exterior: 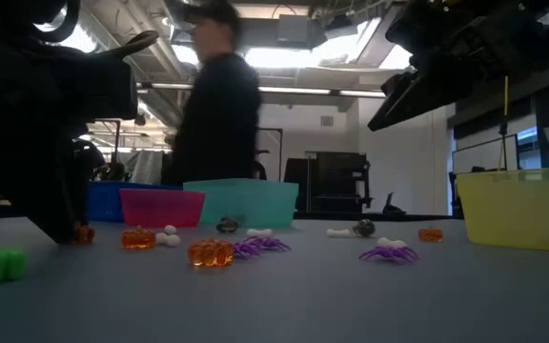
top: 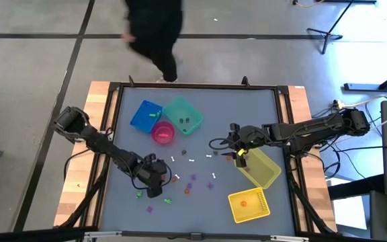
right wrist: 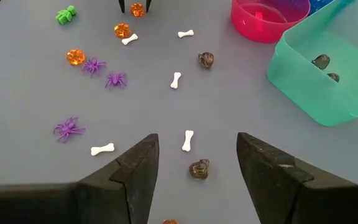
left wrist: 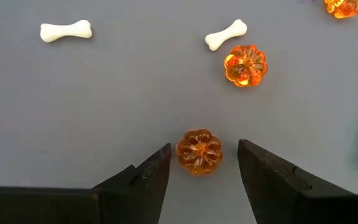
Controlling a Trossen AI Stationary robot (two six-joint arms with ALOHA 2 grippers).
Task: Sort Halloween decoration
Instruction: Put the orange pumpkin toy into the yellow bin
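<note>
Halloween decorations lie scattered on the grey table (top: pixel 200 158): orange pumpkins, white bones (left wrist: pixel 66 30), purple spiders (right wrist: pixel 68 129), green pieces (right wrist: pixel 66 14) and dark grey trinkets (right wrist: pixel 199 169). My left gripper (left wrist: pixel 204 149) is open and points down near the table's front left. Its fingers stand on either side of one orange pumpkin (left wrist: pixel 199 151) that rests on the table, with a gap on each side. My right gripper (right wrist: pixel 197 140) hangs open above the table right of centre, over a bone (right wrist: pixel 188 140), and holds nothing.
Blue (top: pixel 146 114), teal (top: pixel 183 115) and pink (top: pixel 163 132) bins stand at the far middle; the teal one holds dark grey trinkets (right wrist: pixel 321 61). Two yellow bins (top: pixel 261 168) (top: pixel 249 205) stand at the right front. A person (top: pixel 154 33) walks beyond the far edge.
</note>
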